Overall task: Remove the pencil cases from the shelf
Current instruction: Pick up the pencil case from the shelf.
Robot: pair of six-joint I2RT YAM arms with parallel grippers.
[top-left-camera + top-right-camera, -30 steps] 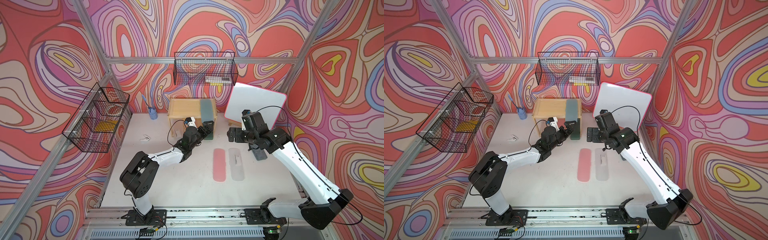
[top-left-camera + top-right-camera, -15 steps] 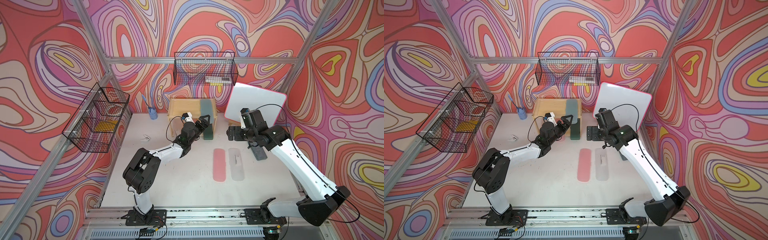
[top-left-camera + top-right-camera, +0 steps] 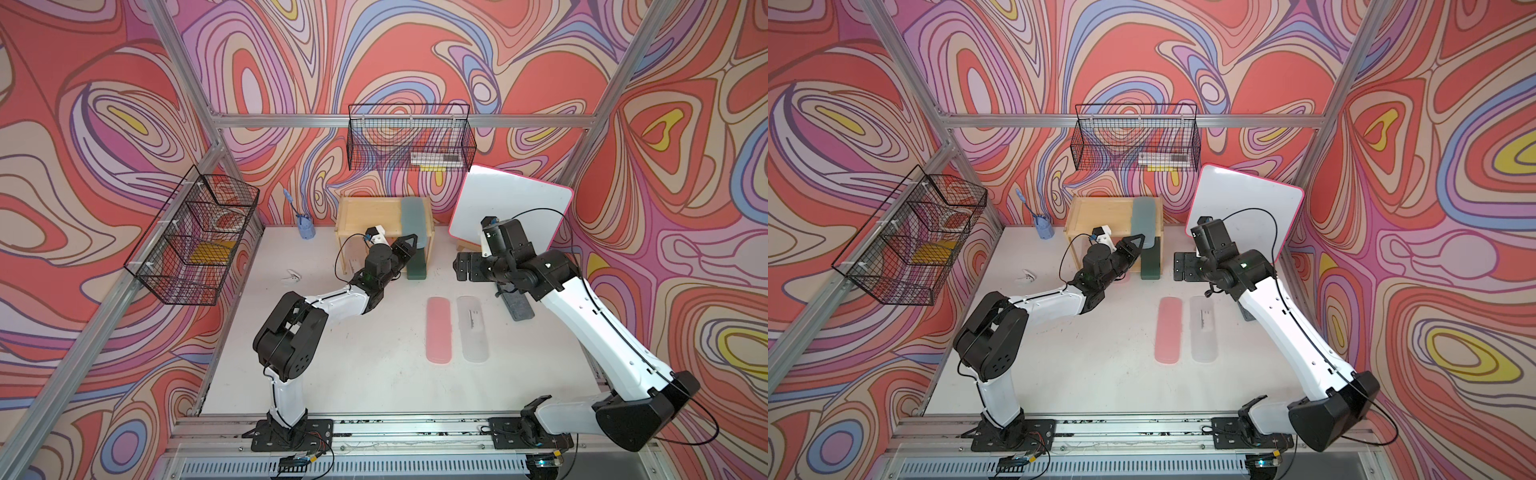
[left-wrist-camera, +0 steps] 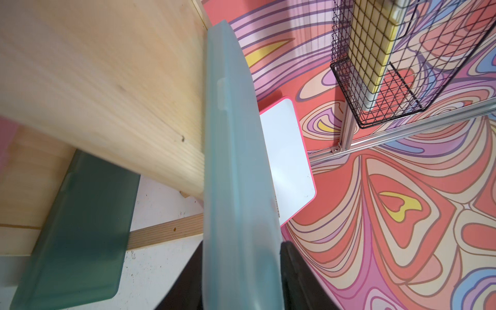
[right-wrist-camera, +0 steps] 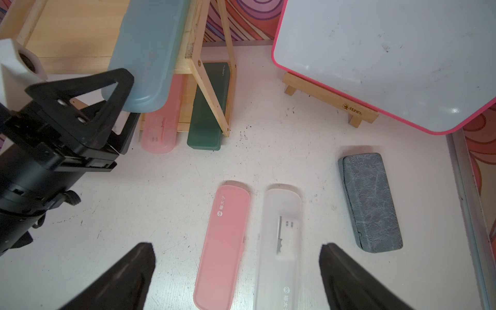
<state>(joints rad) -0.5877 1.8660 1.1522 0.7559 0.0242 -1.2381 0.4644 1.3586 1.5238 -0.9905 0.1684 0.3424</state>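
Pink case point(image 3: 438, 328) and whitish case point(image 3: 471, 328) lie on the tabletop point(image 3: 365, 357) near the spread right hand point(image 5: 236, 247); left hand point(image 3: 409, 249) pinches the teal case point(image 3: 413, 218) atop the shelf point(image 3: 365, 208) (green case point(image 5: 209, 112), second pink case point(image 5: 161, 128) wait beneath).

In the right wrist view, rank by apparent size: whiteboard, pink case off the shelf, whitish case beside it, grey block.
1. whiteboard, even cropped.
2. pink case and whitish case: look alike; the whitish runs off frame, so unranked.
3. grey block.
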